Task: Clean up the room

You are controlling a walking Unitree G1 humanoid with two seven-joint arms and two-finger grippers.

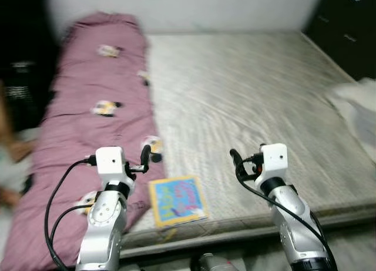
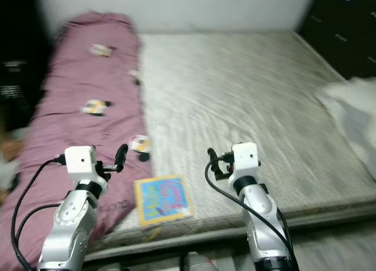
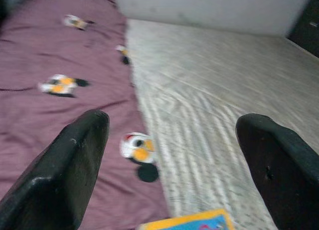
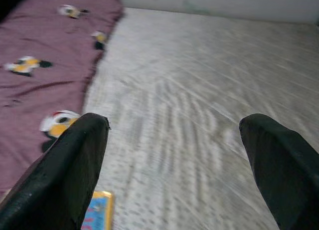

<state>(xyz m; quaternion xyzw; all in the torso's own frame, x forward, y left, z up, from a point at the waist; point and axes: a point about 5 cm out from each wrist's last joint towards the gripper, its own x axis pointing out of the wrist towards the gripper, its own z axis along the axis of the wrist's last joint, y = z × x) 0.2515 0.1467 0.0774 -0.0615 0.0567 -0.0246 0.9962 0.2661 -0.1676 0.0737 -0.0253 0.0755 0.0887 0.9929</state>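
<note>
Seen facing a bare grey mattress [image 1: 252, 100], slightly blurred. Left gripper [image 1: 145, 156] raised above the edge of a mauve quilt [image 1: 82, 118] along the mattress's left side, fingers spread, holding nothing. Right gripper [image 1: 235, 163] raised over the mattress, fingers likewise apart and empty. Between them, near the mattress's front edge, lay a colourful yellow-bordered book [image 1: 175, 200], just beside the quilt.

Silver jointed arms, white box-shaped wrist housings, looping black cables — black tapered jaws at each end.
</note>
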